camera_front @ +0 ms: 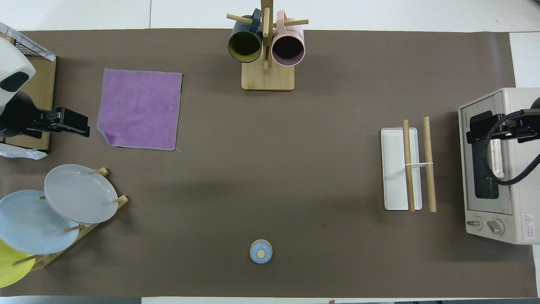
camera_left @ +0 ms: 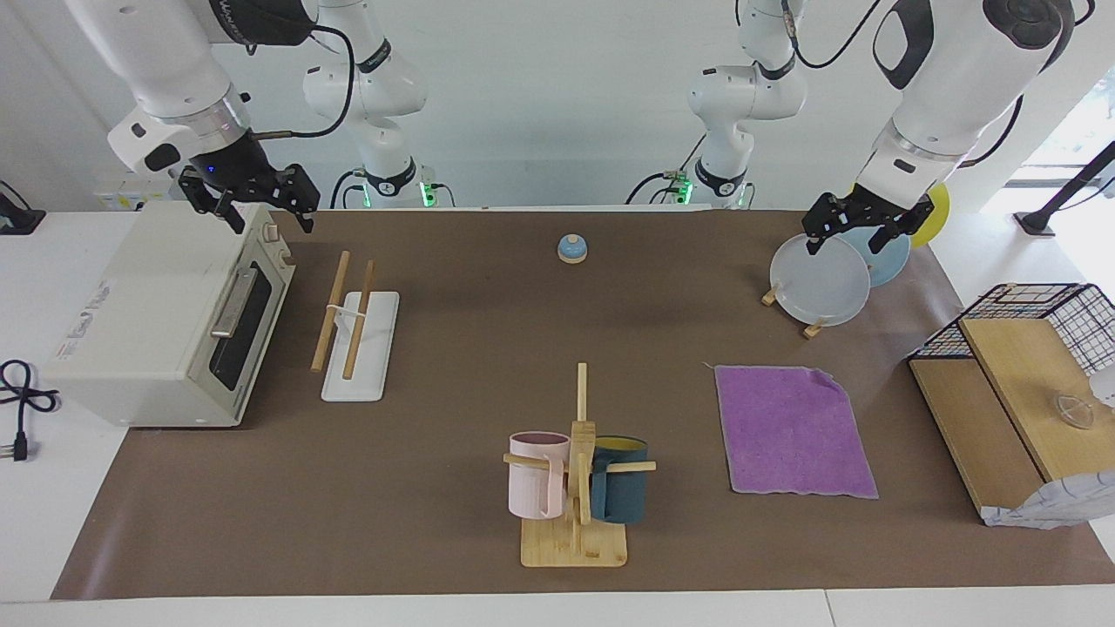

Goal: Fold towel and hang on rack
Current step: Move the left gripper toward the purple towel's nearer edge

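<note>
The right tool (camera_left: pixel 253 209) hangs open and empty over the toaster oven (camera_left: pixel 165 322). The rack (camera_left: pixel 357 335) stands beside that oven. The towel (camera_left: pixel 793 431) lies flat, purple up. The left tool (camera_left: pixel 858 235), seemingly open, empty, hovers near the plates (camera_left: pixel 823 283).

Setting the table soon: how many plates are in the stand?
3, all upright in the wooden plate stand at the left arm's end: grey plate farthest from the robots, light blue plate next, yellow plate nearest, partly cut off. More could be hidden.
</note>
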Tool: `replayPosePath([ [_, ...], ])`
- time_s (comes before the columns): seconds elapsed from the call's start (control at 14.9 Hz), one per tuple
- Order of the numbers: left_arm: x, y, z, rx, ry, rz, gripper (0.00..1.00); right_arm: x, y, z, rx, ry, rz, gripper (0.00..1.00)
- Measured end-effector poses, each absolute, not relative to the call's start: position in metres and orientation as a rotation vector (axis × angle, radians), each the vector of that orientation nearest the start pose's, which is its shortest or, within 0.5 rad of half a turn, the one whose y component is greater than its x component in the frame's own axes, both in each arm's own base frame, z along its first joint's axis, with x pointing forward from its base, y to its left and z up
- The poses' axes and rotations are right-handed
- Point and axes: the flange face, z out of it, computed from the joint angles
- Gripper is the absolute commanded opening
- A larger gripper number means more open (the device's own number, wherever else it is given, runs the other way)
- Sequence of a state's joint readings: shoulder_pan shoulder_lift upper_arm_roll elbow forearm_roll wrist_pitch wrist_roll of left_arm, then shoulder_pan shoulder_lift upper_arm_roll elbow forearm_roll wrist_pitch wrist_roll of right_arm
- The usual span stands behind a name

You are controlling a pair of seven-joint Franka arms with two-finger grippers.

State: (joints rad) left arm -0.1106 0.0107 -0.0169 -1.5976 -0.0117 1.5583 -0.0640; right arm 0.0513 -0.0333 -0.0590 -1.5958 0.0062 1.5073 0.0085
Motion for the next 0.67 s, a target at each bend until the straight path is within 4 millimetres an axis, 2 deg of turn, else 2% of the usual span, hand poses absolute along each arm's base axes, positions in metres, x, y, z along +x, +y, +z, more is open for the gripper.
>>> replayPosePath([
  [0.54,0.5502,-0.071,0.6052,-3.146,0.092,0.082,1.0,0.5372,-0.0007,0.6255,-3.132,0.015,0.087,1.0],
  [0.67,0.5496,-0.0696,0.6039,-3.146,0.026,0.088,1.0,0.5371,-0.0002,0.6256,-3.132,0.014,0.086,1.0],
])
